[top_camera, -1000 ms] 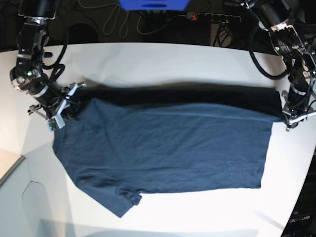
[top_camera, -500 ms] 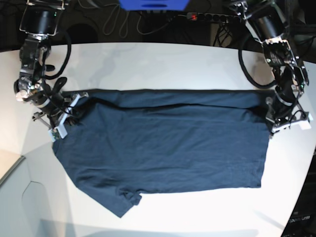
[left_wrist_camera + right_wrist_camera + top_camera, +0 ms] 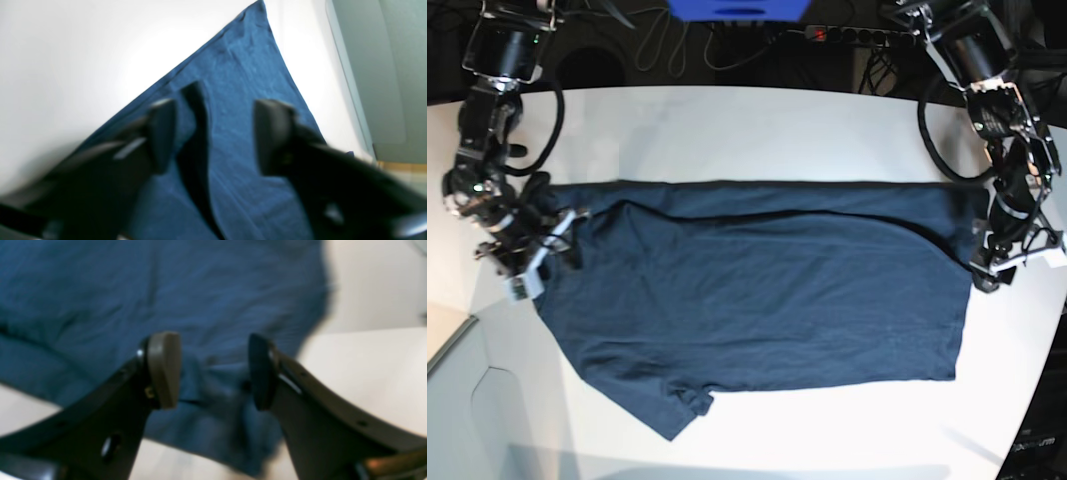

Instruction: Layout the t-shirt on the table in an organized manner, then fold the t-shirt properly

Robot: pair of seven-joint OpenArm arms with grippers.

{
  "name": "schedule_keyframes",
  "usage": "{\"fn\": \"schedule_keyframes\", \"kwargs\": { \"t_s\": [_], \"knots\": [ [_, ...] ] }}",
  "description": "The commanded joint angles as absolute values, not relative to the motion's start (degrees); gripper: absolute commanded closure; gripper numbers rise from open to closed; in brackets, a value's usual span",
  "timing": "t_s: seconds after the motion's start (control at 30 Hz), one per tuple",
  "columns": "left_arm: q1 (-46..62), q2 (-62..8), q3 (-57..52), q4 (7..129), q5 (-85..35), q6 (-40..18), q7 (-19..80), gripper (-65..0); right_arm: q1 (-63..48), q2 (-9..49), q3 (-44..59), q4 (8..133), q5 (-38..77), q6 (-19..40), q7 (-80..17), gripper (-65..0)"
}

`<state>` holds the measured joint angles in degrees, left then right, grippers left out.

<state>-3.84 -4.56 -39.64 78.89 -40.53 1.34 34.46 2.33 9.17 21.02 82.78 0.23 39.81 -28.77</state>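
Navy-blue cloth, the t-shirt (image 3: 757,290), lies spread flat on the white table (image 3: 757,125), stretched lengthwise between the two sets of fingers. Its far long edge runs nearly straight from one arm to the other, and a soft fold line crosses the cloth just below that edge. One short sleeve pokes out at the near edge, toward the right arm's end of the shirt.

Left fingers (image 3: 213,133) stand wide apart in the left wrist view, with nothing pinched between them. Below and between them lies a corner of the shirt (image 3: 233,83), tapering to a point ahead of the fingertips, with a dark crease running up between the two pads. Bare table shows on either side of that corner, and beyond the outer finger the table's edge is visible.

Right fingers (image 3: 213,370) are likewise spread wide in the right wrist view, holding nothing. Blurred blue cloth (image 3: 166,290) fills the space ahead of and between them, a small bunched piece sitting right in the gap, and pale table shows to the outside of the darker finger. Whether the pads touch the cloth cannot be told.

No container is in view, and no label or writing on the shirt can be read
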Motion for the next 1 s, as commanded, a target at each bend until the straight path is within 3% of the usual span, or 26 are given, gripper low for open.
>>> {"fn": "schedule_keyframes", "kwargs": {
  "t_s": [0.0, 0.2, 0.43, 0.9, 0.97],
  "knots": [
    [-4.00, -5.23, -39.78, 82.24, -42.42, 0.22, 33.36, -40.5, 3.21, 10.15, 22.46, 85.14, 0.92, 40.00, -27.38, -34.3],
    [2.15, -5.23, -40.13, 86.73, -44.62, 0.22, 32.92, -39.0, 0.75, 10.15, 20.97, 88.40, 0.92, 40.00, -27.65, -34.4],
    [3.03, -5.23, -44.44, 77.49, -44.62, 0.22, 32.92, -39.2, -1.19, 10.42, 11.65, 88.13, 0.84, 40.00, -27.56, -34.8],
    [-0.48, -8.84, -42.77, 66.59, -44.62, 0.13, 32.92, -38.7, 2.15, 10.24, 6.99, 84.62, 0.84, 40.00, -27.65, -34.8],
    [-0.66, -8.84, -42.77, 65.19, -44.62, 0.13, 32.92, -35.5, 3.38, 10.24, 6.90, 82.15, 0.84, 40.00, -27.65, -34.9]
  ]
}}
